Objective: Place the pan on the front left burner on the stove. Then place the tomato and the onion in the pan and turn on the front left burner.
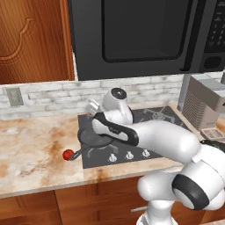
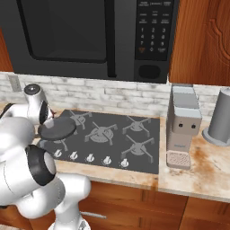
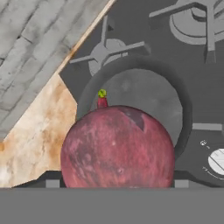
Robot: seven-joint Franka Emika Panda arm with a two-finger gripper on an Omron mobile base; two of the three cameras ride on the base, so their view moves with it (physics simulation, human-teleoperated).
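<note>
Marbled counter (image 1: pixel 30 154) surrounds the stove (image 2: pixel 143 134), where the pan (image 2: pixel 57 128) sits on the front left burner (image 2: pixel 56 144). Above it, the gripper (image 3: pixel 114 186) pinches the onion (image 3: pixel 117 148), a dull maroon ball with a green-tipped stem. Round, firm and probably smooth-skinned, it is best held across its middle. Left of the pan, the glossy red tomato (image 1: pixel 67 154) waits.

A black microwave (image 2: pixel 90 36) hangs over the stove. A grey coffee machine (image 2: pixel 182 128) stands beside a grey canister (image 2: pixel 221 117). A wall outlet (image 1: pixel 14 96) sits in the brick backsplash (image 1: pixel 52 99).
</note>
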